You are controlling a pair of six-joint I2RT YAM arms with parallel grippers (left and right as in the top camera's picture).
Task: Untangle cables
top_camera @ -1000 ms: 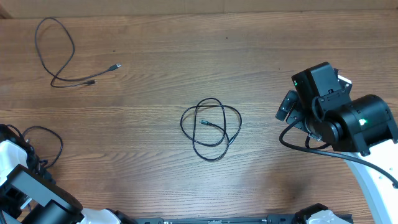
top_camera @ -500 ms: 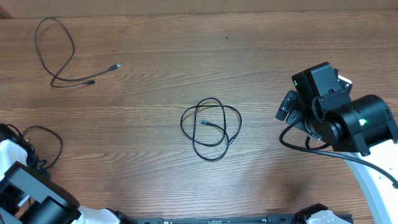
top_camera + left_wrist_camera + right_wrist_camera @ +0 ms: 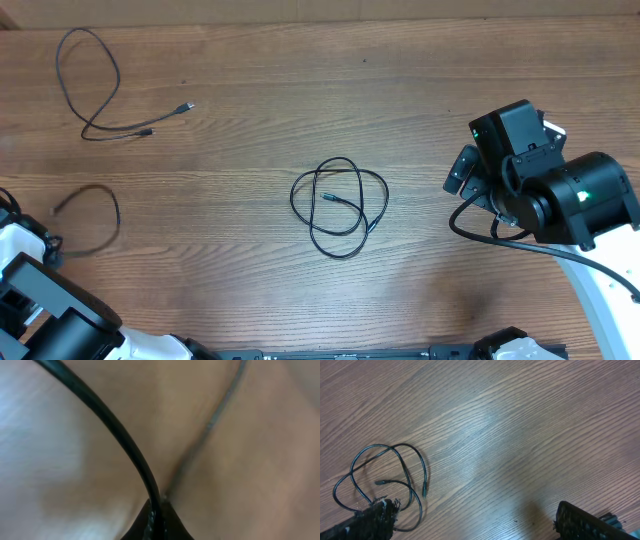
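Even light; blurry close-up cable [image 3: 112,425]

A brown wooden table [image 3: 420,110] with streaky grain lies underneath.

Centre: coiled cable [image 3: 338,208], bare surface [image 3: 250,110] on every side | Right: clear lane between it and the right hand [image 3: 462,172]; right arm [image 3: 565,200] blocks that flank | Far left: loose cable [image 3: 90,90] sprawled | Near left: looped cable [image 3: 100,215] arcing just beside left arm [image 3: 45,310]
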